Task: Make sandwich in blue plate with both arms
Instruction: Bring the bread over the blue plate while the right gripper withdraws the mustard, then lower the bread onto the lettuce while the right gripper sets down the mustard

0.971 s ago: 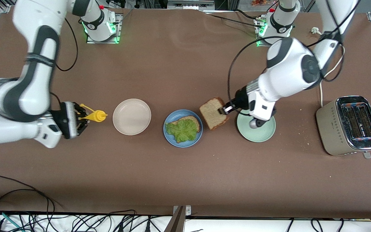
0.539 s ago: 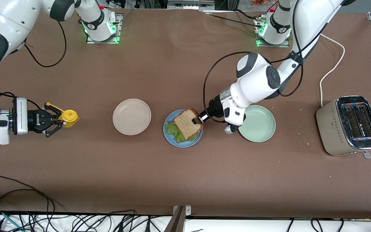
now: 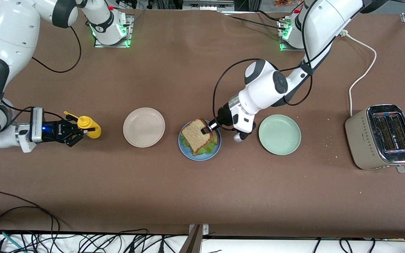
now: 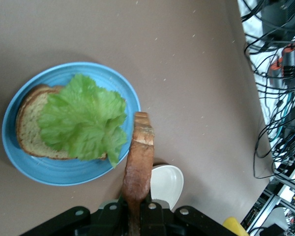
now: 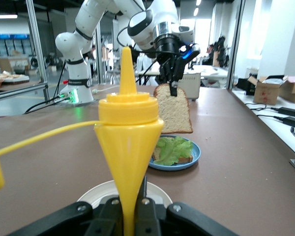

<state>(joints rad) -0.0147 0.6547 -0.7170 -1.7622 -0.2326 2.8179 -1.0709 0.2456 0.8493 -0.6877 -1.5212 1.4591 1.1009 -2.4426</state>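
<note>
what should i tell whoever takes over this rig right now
Left gripper: shut on the top bread slice, held above the blue plate.
Right gripper: shut on a yellow squeeze bottle, cap open, at the right arm's end of the table.
Done: bottom slice and lettuce lie on the blue plate.
Left: lower and release the top slice onto the lettuce.
The beige plate and green plate hold nothing.

We list this as a robotics lab: two white arms [image 3: 262,88] bolted to a brown table [image 3: 202,196], loose cables [image 3: 30,239] along its edge, aluminium framing [image 5: 37,49], cardboard boxes [image 5: 268,88] and further workbenches under ceiling lights.
</note>
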